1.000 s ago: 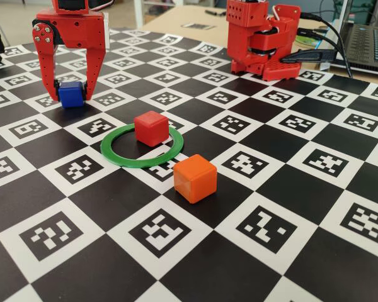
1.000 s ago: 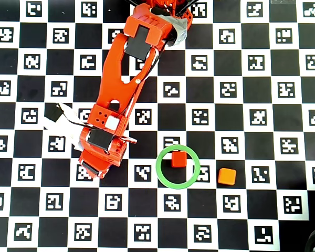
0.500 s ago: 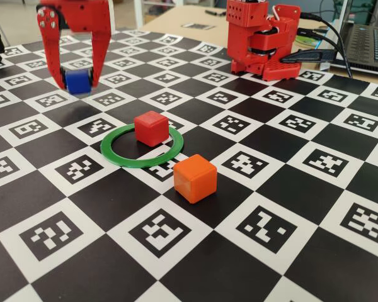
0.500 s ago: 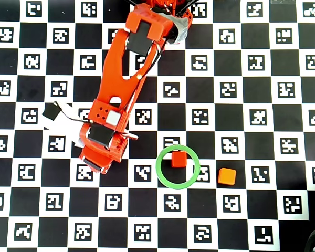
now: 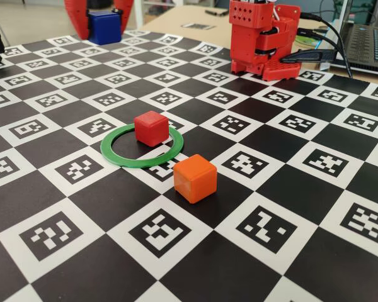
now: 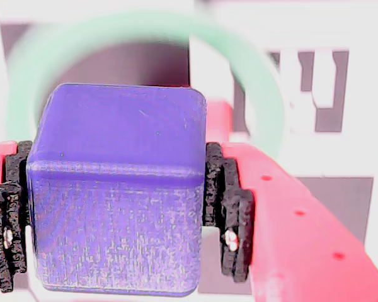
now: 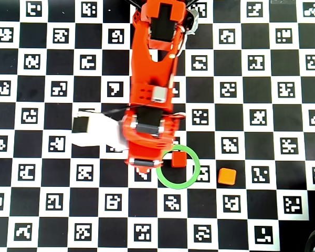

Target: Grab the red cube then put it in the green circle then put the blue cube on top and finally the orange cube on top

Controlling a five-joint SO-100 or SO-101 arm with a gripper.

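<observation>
The gripper (image 6: 116,217) is closed on the blue cube (image 6: 116,189), its black pads (image 6: 230,217) pressed against both side faces in the wrist view; in the fixed view the held cube (image 5: 104,26) hangs well above the board. Below and beyond the gripper lies the green circle (image 5: 143,145), with the red cube (image 5: 151,128) inside it at the rim, possibly touching it. The orange cube (image 5: 194,178) sits just outside the ring. Everything rests on a black-and-white checkerboard mat (image 5: 283,264) printed with fiducial markers. Behind it are the arm's red base (image 5: 264,39), a pale wooden tabletop (image 5: 176,17) and a laptop (image 5: 368,44).
</observation>
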